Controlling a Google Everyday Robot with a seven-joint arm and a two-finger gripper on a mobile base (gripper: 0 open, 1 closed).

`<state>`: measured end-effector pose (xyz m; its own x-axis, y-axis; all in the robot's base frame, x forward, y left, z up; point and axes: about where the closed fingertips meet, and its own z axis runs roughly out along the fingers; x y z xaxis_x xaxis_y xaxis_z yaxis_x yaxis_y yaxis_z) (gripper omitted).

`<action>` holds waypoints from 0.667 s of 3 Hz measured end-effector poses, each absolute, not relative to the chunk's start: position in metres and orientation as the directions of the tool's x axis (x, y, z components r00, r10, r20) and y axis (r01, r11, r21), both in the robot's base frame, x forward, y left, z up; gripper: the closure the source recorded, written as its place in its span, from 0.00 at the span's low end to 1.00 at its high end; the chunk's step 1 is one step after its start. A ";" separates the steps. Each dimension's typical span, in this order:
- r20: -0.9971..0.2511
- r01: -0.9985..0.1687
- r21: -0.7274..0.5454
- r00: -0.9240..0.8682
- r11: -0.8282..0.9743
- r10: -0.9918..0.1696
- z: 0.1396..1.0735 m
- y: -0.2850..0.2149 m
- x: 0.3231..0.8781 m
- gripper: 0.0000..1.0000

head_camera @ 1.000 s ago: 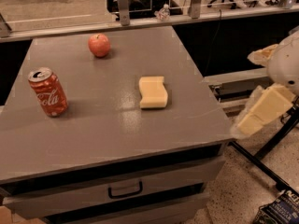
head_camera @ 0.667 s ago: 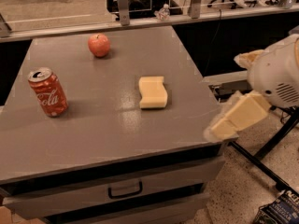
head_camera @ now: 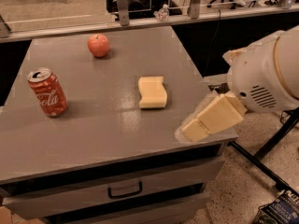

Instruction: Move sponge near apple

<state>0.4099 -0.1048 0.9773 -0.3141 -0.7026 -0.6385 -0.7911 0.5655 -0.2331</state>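
The pale yellow sponge (head_camera: 152,92) lies flat on the grey table (head_camera: 93,134), right of the middle. The small red apple (head_camera: 98,45) sits at the back of the table, to the left of and behind the sponge. My gripper (head_camera: 194,130) hangs from the white arm at the right, over the table's front right corner. It is to the right of and in front of the sponge, apart from it, and holds nothing that I can see.
A red Coca-Cola can (head_camera: 47,93) stands upright at the left of the table. A drawer with a handle (head_camera: 124,189) sits below the top. A rail with metal posts (head_camera: 122,3) runs behind the table. Dark stand legs (head_camera: 275,141) cross the floor at right.
My arm and gripper have moved left, from beside the table to over its front right corner. The sponge, apple and can have not moved.
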 end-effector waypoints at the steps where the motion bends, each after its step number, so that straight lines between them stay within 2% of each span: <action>1: -0.717 -0.751 -0.179 -0.343 0.636 -0.607 0.971 -0.097 0.404 0.00; 2: -0.785 -0.720 -0.140 -0.337 0.679 -0.520 0.970 -0.089 0.410 0.00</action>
